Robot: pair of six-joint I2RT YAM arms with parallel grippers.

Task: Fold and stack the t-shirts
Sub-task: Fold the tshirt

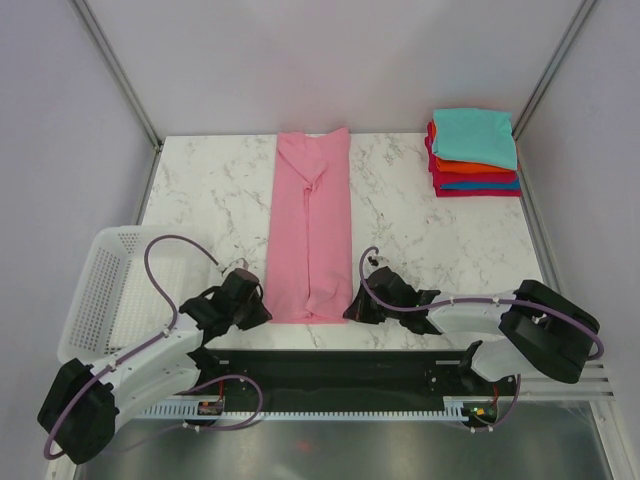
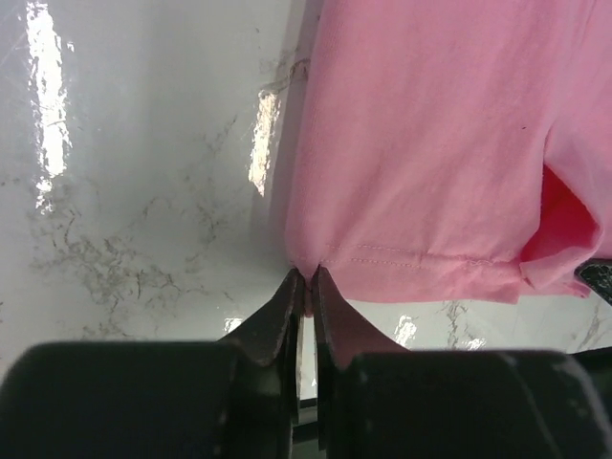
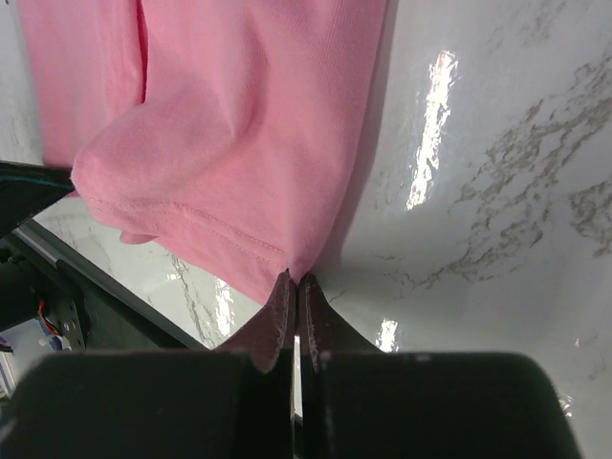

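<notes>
Lying as a long strip from 12 to 6 o'clock down the middle of the surface (image 1: 200,190), the pink shirt (image 1: 312,225) has its near hem pinched at both corners. The left pincer (image 2: 306,277), at the 7 o'clock corner, is closed to a sliver on the very tip of the hem. The right pincer (image 3: 294,279), at the 5 o'clock corner, is fully closed on a similarly thin bite. Such shallow holds could slip in a lift, dropping one side and skewing the fold. The folded stack (image 1: 475,150) sits at 2 o'clock, well apart.
</notes>
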